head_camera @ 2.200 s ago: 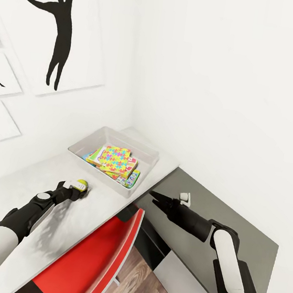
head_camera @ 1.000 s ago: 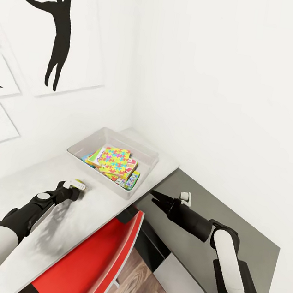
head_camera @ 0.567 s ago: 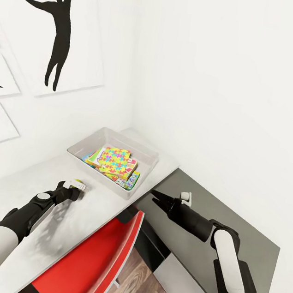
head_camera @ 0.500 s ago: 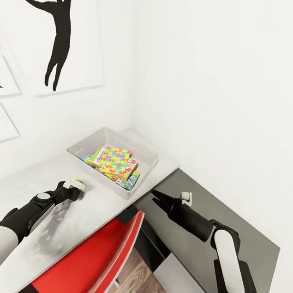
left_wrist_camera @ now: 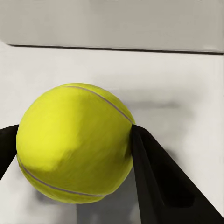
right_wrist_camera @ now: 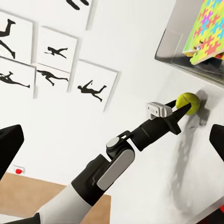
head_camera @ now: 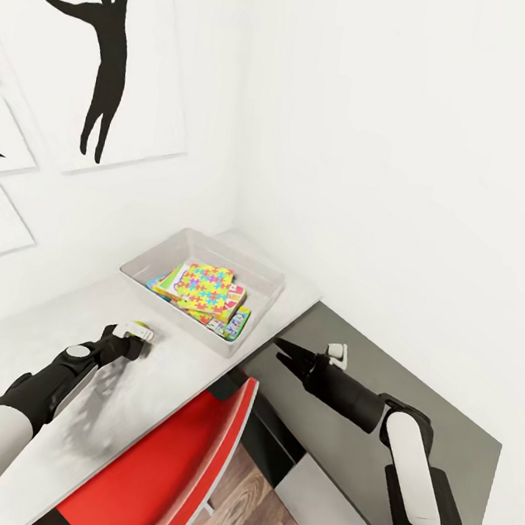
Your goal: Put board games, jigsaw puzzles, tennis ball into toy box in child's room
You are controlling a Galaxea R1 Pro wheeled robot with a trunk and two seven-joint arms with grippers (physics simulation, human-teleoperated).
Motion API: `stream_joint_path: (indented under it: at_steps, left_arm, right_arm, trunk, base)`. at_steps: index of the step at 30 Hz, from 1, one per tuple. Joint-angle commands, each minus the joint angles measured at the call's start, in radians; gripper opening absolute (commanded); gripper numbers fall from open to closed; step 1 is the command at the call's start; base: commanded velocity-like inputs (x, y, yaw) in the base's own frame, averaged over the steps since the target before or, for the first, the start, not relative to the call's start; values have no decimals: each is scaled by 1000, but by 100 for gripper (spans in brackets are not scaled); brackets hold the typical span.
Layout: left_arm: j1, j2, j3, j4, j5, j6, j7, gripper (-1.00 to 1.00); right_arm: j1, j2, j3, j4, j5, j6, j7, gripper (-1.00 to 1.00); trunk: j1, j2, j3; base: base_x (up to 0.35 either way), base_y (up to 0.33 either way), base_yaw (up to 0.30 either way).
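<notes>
You had no readable text, label, brand or number in any view; the printing on the game boxes [head_camera: 234, 319] lying in the toy box [head_camera: 268, 274] was too small and blurred for you to make out

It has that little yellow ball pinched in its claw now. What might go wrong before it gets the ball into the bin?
The tennis ball is round and held only at its two sides by the left gripper, so it might slip out and roll along the table.

The toy box already holds a tilted stack of jigsaw puzzles and game boxes, so a dropped ball may bounce off them and back out.
</notes>
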Motion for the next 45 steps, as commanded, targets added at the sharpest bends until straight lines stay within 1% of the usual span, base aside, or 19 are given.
stream_joint_path:
  at_steps: [1,8,17,20,24,32,45]
  left_arm:
    - [-1,1,-3,-2,0,5,-2,-100]
    - [-1,1,-3,-2,0,5,-2,-100]
    - [-1,2,-3,-5,0,6,-3,-100]
    - [-1,2,-3,-7,0,6,-20,-100]
    - [-1,3,-2,-8,0,7,-69,-100]
    - [-1,3,-2,-8,-2,8,-83,-100]
    - [-1,3,-1,-8,-2,10,-83,-100]
  right_arm:
    - [-1,2,-2,0,7,6,8,100]
    - [-1,1,2,0,7,7,7,100]
    - [-1,2,-4,0,8,5,7,100]
    - [-1,2,-4,0,8,5,7,100]
    - [-1,2,-4,0,8,5,7,100]
    - [-1,2,-4,0,8,5,7,100]
    - [-1,2,-4,0,8,5,7,100]
  trunk:
    - [1,-2,-2]
    - [1,-2,-2]
    - [1,-2,-2]
    - [1,-2,-2]
    - [1,-2,-1]
    - [1,-2,10]
    - [1,-2,31]
  base:
    - [0,0,0]
    - [0,0,0]
    - [33,0,0]
    - [34,0,0]
    - [-15,0,0]
    - [-198,0,0]
    - [-13,0,0]
